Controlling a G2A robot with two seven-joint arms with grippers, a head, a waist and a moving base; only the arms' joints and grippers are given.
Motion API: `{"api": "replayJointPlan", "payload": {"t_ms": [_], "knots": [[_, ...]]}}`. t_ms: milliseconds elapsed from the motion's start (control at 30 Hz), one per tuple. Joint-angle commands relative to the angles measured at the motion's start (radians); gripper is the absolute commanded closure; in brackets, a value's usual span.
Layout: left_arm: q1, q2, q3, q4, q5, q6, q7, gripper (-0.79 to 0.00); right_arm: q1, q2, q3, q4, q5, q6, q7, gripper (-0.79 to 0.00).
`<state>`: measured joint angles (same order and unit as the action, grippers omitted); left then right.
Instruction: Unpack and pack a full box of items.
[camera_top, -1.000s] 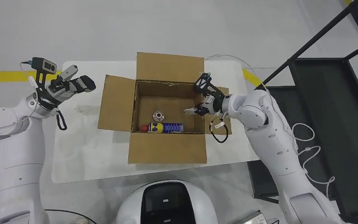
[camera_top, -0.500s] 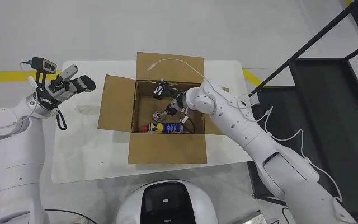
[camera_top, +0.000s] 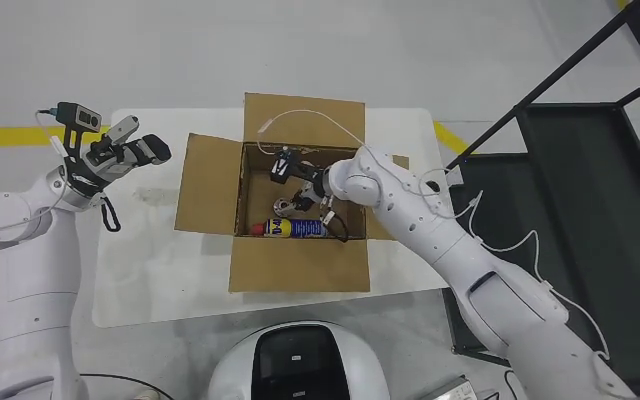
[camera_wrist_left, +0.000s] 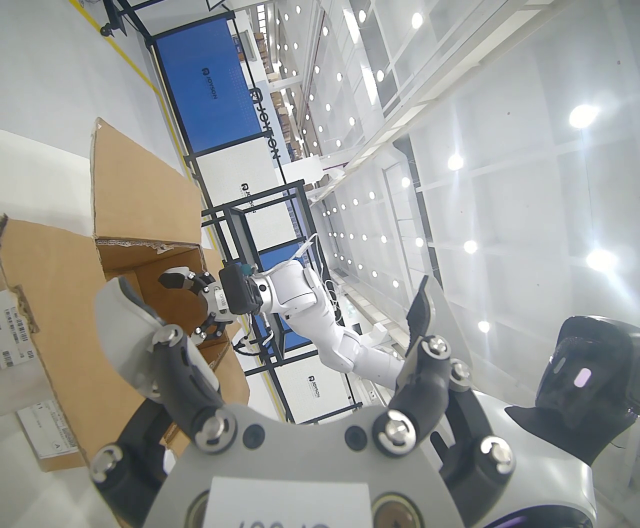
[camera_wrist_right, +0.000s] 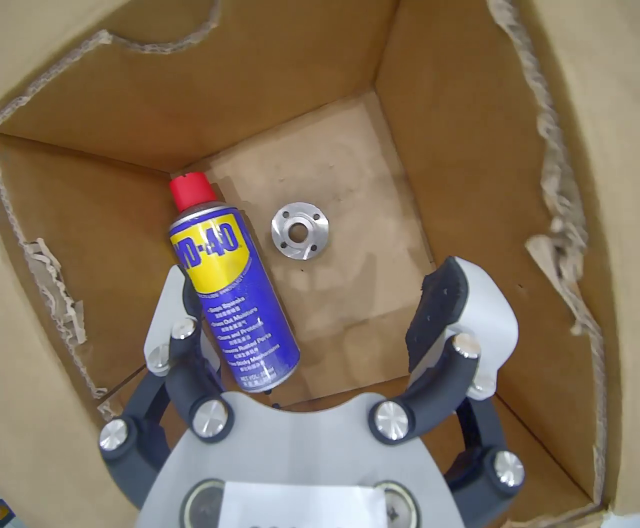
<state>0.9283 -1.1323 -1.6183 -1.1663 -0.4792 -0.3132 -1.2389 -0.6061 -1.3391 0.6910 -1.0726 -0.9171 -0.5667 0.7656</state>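
An open cardboard box (camera_top: 210, 185) stands on the white table. On its floor lie a blue and yellow spray can (camera_top: 295, 228) with a red cap and a round metal flange (camera_top: 284, 207). My right gripper (camera_top: 296, 197) hangs inside the box, open and empty. In the right wrist view the spray can (camera_wrist_right: 232, 290) lies along one finger of the right gripper (camera_wrist_right: 310, 280), and the flange (camera_wrist_right: 301, 231) sits just ahead of the fingertips. My left gripper (camera_top: 152, 150) is held open and empty above the table, left of the box. The left wrist view looks past the left gripper (camera_wrist_left: 272, 300) to the box (camera_wrist_left: 145, 200).
All box flaps (camera_top: 300, 265) are folded outward. The box walls (camera_wrist_right: 450, 125) stand close around the right gripper. A black metal rack (camera_top: 570, 170) stands right of the table (camera_top: 150, 270). A white cable (camera_top: 310, 115) arcs over the box's back flap.
The right arm swung from the box's right rim to its middle and lowered its gripper inside, over the flange and can. The left arm stayed still.
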Motion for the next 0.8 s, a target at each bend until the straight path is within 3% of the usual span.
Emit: {"api": "replayJointPlan", "payload": {"t_ms": [0, 200, 267, 533, 633, 733, 767], "knots": [[0.000, 0.000, 0.000, 0.000, 0.000, 0.000, 0.000, -0.785, 0.024, -0.019, -0.036, 0.043, -0.009, -0.007, -0.012, -0.785], [0.000, 0.000, 0.000, 0.000, 0.000, 0.000, 0.000, -0.785, 0.092, -0.093, -0.141, 0.207, -0.021, -0.024, -0.071, -0.785], [0.000, 0.000, 0.000, 0.000, 0.000, 0.000, 0.000, -0.785, 0.109, -0.117, -0.165, 0.260, -0.023, -0.026, -0.095, -0.708], [0.000, 0.000, 0.000, 0.000, 0.000, 0.000, 0.000, -0.785, 0.160, -0.200, -0.234, 0.437, -0.048, -0.027, -0.160, -0.686], [0.000, 0.000, 0.000, 0.000, 0.000, 0.000, 0.000, -0.785, 0.173, -0.228, -0.249, 0.489, -0.054, -0.023, -0.179, -0.643], [0.000, 0.000, 0.000, 0.000, 0.000, 0.000, 0.000, -0.785, 0.183, -0.252, -0.262, 0.536, -0.061, -0.024, -0.193, -0.640], [0.000, 0.000, 0.000, 0.000, 0.000, 0.000, 0.000, -0.785, 0.185, -0.260, -0.263, 0.552, -0.059, -0.020, -0.200, -0.677]]}}
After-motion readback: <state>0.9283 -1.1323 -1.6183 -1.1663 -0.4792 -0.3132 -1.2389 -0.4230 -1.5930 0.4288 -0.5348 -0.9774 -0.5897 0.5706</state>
